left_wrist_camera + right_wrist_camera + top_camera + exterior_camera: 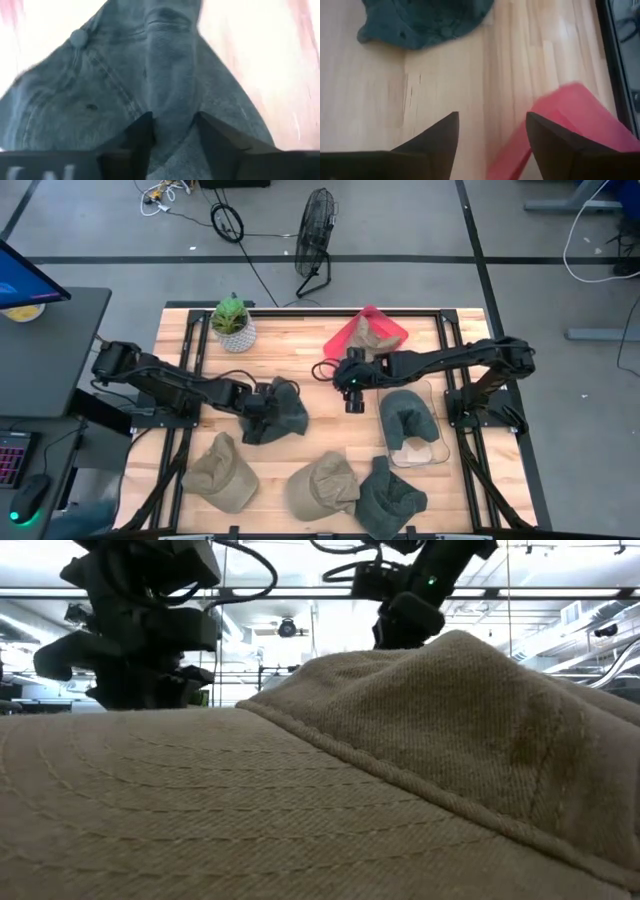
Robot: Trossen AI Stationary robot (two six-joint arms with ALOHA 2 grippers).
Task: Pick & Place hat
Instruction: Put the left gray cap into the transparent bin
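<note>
A dark green hat (285, 415) lies crumpled left of the table's middle, and my left gripper (262, 406) is closing on it. The left wrist view shows the hat's crown (100, 95) and top button (78, 37) close up. My right gripper (352, 392) hovers open over bare wood just near of a red tray (352, 332) that holds a tan hat (378, 338). In its wrist view the gripper (492, 137) stands between the red tray (565, 125) and the dark green hat (425, 20). My left gripper is closing on a raised fold of the dark green hat's crown (170, 95) between its two fingers (142, 135), coming from the table's left and slanting down. The fold runs along the fingers. Whether the hat is lifted clear of the table, I cannot tell.
A clear bin (432, 442) right of centre holds another dark green hat (405, 415). Near the table's near edge lie two tan hats (222, 472) (322, 485) and a dark green one (390, 498). A potted plant (232, 322) stands at the far left. One tan hat (320, 790) fills the low view.
</note>
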